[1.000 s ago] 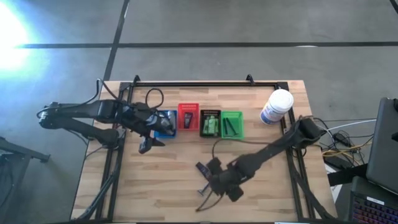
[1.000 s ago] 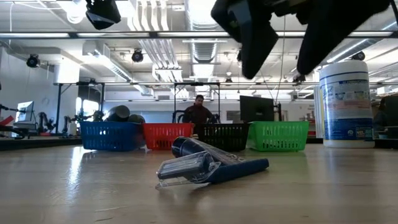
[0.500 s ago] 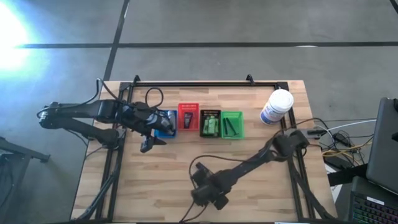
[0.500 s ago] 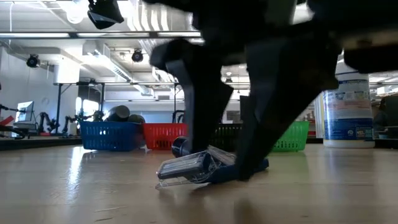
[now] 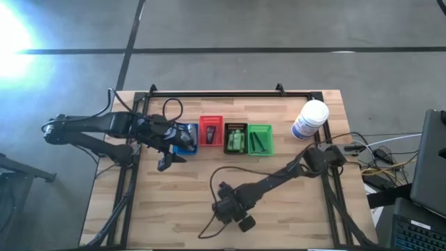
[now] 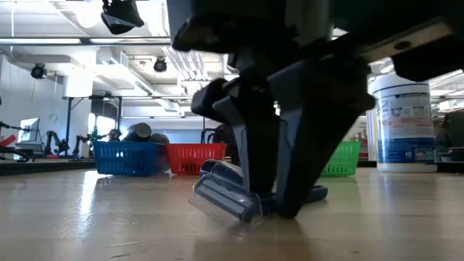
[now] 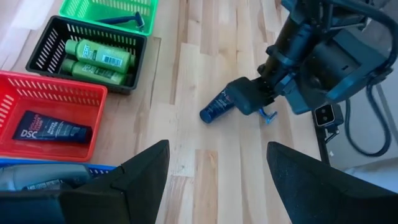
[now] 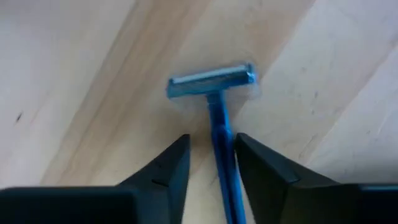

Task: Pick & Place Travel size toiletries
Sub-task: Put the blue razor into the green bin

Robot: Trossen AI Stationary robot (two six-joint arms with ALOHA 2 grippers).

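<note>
A blue disposable razor (image 8: 214, 109) lies on the wood near the table's near edge, its head (image 6: 225, 203) tipped up. My right gripper (image 8: 212, 144) stands down over it, narrowly open, one finger on each side of the handle. In the high view the right gripper (image 5: 230, 209) hides the razor. A dark blue tube (image 7: 216, 109) lies just beyond it. My left gripper (image 5: 164, 163) hovers open in front of the blue basket (image 5: 187, 136), touching nothing. The red (image 5: 211, 131), black (image 5: 235, 137) and green (image 5: 260, 139) baskets hold other toiletries. My right gripper comes at the razor from above, fingers pointing down and lying across the handle (image 8: 221, 155), which runs between them. The handle lies close against one finger (image 8: 249, 162). Bare wood shows between it and the other finger (image 8: 174, 162). The handle's end rests on the table.
The row of baskets sits toward the far side of the table, with the white round container (image 5: 310, 120) at the far right corner. A black frame rail (image 5: 230, 93) runs along the far edge. Cables trail off the right edge.
My right gripper has travelled toward the near-left and come down to the table around the razor. The razor's head has turned and tipped up off the wood. My left arm has kept still.
</note>
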